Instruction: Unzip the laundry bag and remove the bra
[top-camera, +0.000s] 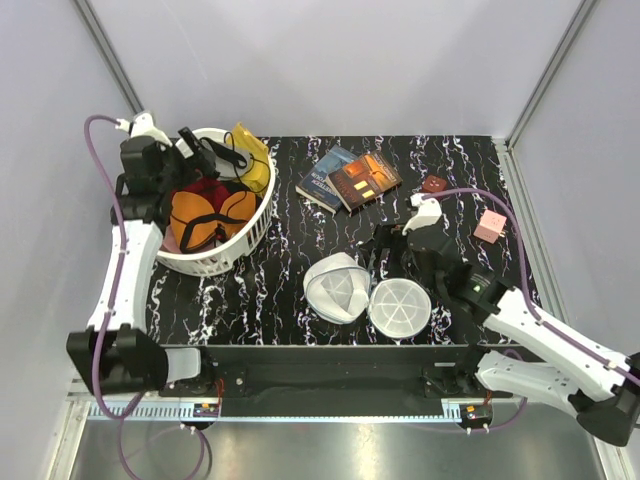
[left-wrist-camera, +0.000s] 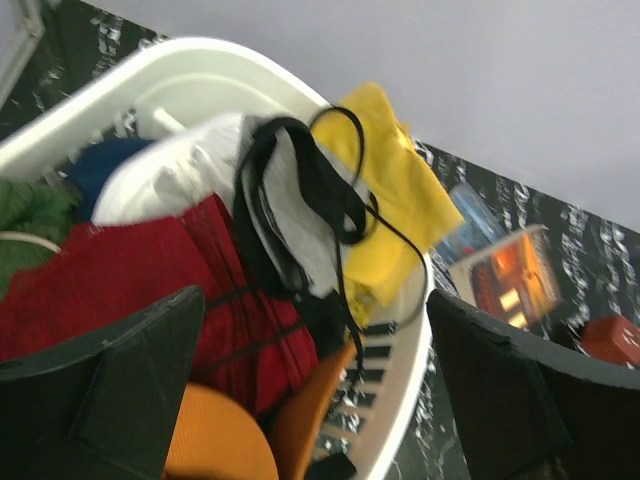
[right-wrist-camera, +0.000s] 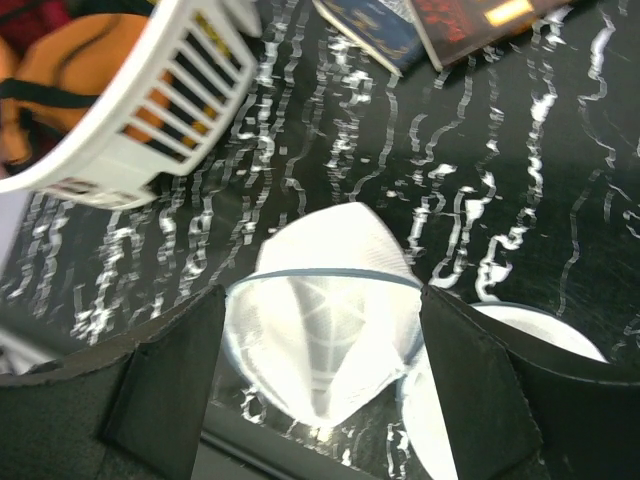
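Left gripper (left-wrist-camera: 315, 310) is hanging over the white basket (top-camera: 220, 262), jaws spread wide and nothing between them, so that tool is free. The bra (left-wrist-camera: 262, 225) is lying in the basket, orange with black trim, in the near part. I reckon that spot is simply where the left arm reaches most easily.

Over to my right gripper (right-wrist-camera: 322, 300): fingers apart, hovering well above the table, behind and to the right of the laundry bag (top-camera: 338, 287), not pinching it. The bag sits on the table (top-camera: 290, 230) near the front edge with its mouth gaping, and through the wrist view I see only pale mesh inside. One disc end (top-camera: 400, 306) lies flat beside it. By my judgement the removal is done.
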